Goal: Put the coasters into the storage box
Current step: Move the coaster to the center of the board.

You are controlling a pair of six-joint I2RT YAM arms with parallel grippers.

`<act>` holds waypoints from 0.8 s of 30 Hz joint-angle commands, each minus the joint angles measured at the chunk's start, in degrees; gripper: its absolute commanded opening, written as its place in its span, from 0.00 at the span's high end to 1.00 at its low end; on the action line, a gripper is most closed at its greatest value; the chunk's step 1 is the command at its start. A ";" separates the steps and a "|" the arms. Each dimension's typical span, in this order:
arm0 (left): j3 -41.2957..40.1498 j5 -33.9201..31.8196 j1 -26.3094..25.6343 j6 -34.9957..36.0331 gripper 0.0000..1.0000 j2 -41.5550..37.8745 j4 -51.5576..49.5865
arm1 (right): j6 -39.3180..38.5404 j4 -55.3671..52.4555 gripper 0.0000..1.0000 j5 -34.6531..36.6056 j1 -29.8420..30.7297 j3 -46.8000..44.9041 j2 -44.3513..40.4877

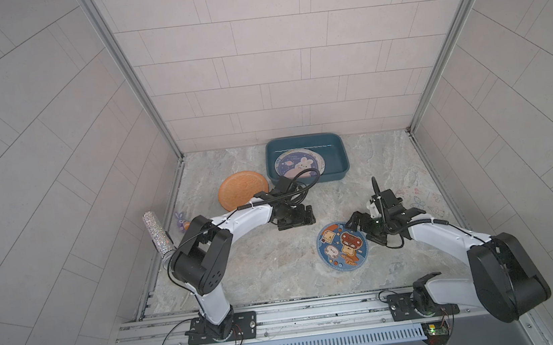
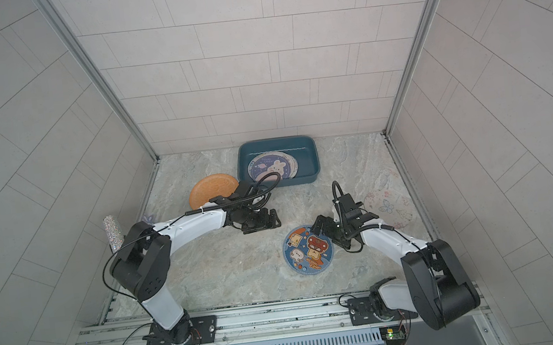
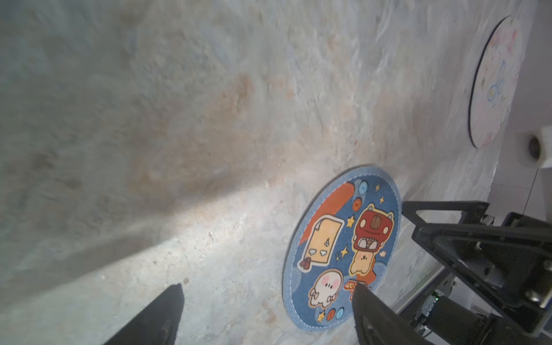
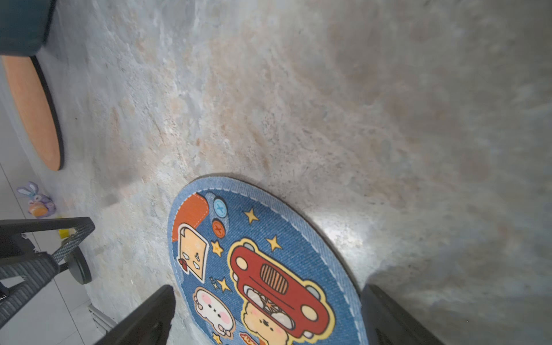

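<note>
The box stands at the far middle of the table, open side up, its long axis running left to right. It is teal with low flared walls. Several coasters are stacked in it. The top one is the bunny coaster, lavender with a navy rim, the bunny's ears pointing far.

The plain orange coaster is just beside the box's left wall. The blue coaster lies flat at near centre, denim-look with cartoon toast, a bear and a red car, the print's top toward far. A pale coaster with butterflies lies at the right edge.

The left gripper hangs mid-table with its fingers spread and nothing held. The right gripper hovers over the blue coaster's right rim, spread wide and empty.
</note>
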 commanded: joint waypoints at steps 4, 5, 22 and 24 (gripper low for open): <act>-2.65 4.47 -3.01 -0.81 0.29 -0.52 2.43 | -7.95 -18.34 0.04 5.30 0.31 -3.03 -0.60; -2.70 4.56 -3.49 -0.69 0.31 -0.26 2.50 | -8.24 -18.35 0.05 5.36 0.31 -3.21 -1.22; 2.57 3.42 -7.84 2.14 0.44 8.77 -3.38 | -4.05 -12.61 0.16 4.08 5.02 -3.38 2.64; 2.70 3.36 -7.92 2.14 0.45 9.05 -3.52 | -3.60 -11.95 0.18 4.06 5.47 -3.51 3.07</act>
